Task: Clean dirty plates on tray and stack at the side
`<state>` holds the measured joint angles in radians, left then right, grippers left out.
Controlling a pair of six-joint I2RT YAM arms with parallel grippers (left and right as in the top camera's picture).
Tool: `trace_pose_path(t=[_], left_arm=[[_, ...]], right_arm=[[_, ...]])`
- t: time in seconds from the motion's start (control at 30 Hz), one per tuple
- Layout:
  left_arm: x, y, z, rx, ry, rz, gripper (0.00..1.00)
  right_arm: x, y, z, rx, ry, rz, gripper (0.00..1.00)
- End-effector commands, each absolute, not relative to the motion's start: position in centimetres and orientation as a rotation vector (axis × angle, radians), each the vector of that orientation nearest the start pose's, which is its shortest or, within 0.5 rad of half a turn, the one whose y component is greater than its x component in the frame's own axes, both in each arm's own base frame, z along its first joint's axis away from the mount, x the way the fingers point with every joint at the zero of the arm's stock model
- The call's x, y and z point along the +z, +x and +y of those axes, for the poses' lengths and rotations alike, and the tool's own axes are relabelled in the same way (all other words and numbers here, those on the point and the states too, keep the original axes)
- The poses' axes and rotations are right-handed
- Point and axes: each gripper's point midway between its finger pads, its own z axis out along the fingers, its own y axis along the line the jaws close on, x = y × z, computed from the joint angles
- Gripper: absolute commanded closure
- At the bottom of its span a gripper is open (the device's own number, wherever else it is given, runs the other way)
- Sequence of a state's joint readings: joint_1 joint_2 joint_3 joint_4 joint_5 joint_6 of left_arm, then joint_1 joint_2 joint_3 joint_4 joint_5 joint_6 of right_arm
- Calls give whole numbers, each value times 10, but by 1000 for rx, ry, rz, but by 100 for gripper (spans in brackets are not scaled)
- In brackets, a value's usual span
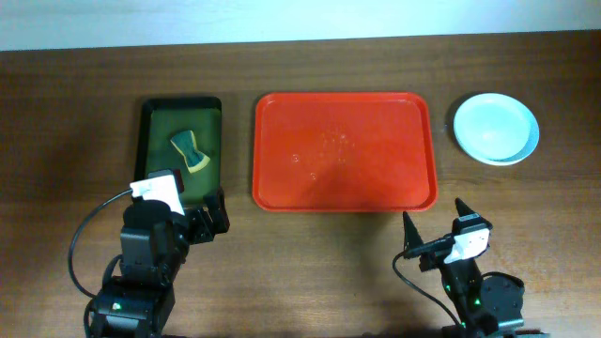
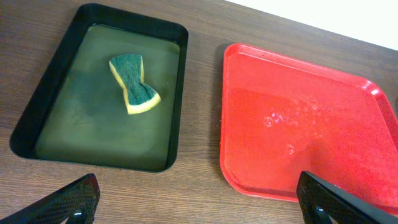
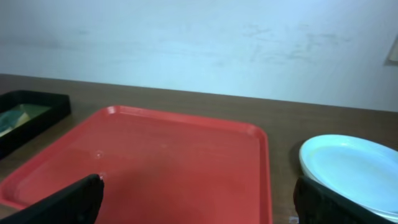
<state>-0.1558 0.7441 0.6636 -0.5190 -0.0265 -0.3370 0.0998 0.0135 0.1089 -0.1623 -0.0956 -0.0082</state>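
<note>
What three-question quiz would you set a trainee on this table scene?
1. True or false: a plate lies on the red tray.
2. Where is the sponge? A on the red tray; B in the dark green tray; C on the plates.
3. On which arm's side of the red tray do the plates stand?
Key: 1 false; 2 B; 3 right.

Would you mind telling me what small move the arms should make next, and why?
Probably none beyond parking both arms, as the job looks finished. The tray holds only droplets, the plates sit stacked on the table to its right, the sponge lies in the green tray, and the left gripper and right gripper are open and empty.
</note>
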Motion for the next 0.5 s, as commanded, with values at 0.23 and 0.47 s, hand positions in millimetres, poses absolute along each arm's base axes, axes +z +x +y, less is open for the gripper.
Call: trace_pose_path(t=[0.23, 0.47], left_arm=[[193, 275, -37, -251, -226, 2168, 1], [193, 275, -37, -251, -226, 2168, 1]], right_arm=[[184, 245, 26, 72, -105, 1531, 2], [156, 245, 25, 60, -110, 1645, 2]])
